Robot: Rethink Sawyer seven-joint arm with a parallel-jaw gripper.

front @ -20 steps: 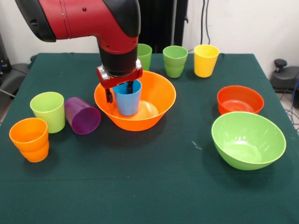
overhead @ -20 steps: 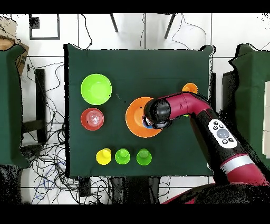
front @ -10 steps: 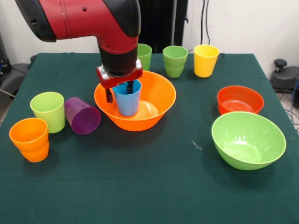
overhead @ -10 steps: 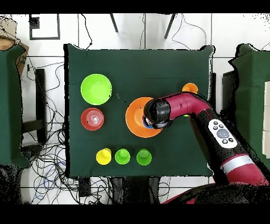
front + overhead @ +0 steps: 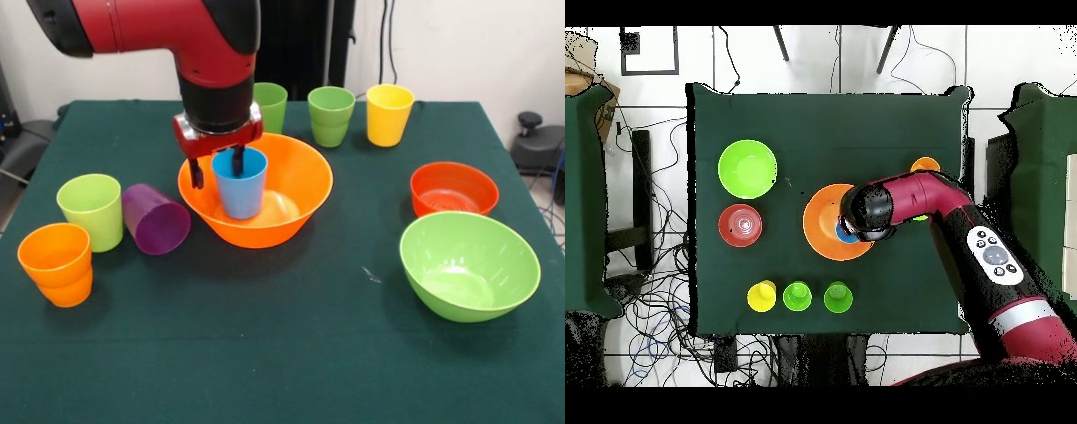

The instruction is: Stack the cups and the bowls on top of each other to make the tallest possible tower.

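At the front view's lower right sits the large lime-green bowl (image 5: 469, 264), with the small red-orange bowl (image 5: 454, 188) just behind it. Lower left, an orange cup (image 5: 56, 263) stands near a lime cup (image 5: 91, 210) and a purple cup (image 5: 154, 219) lying on its side. At centre, the blue cup (image 5: 240, 182) stands upright inside the large orange bowl (image 5: 296, 190). The pincer (image 5: 216, 166) hangs open over the cup's rim, one finger inside, one outside. Along the bench's (image 5: 282, 353) far edge stand two green cups (image 5: 331, 115) and a yellow cup (image 5: 388, 114).

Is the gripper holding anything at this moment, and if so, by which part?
Nothing is held. The gripper is open, one finger over the blue cup, which stands upright in the orange bowl.
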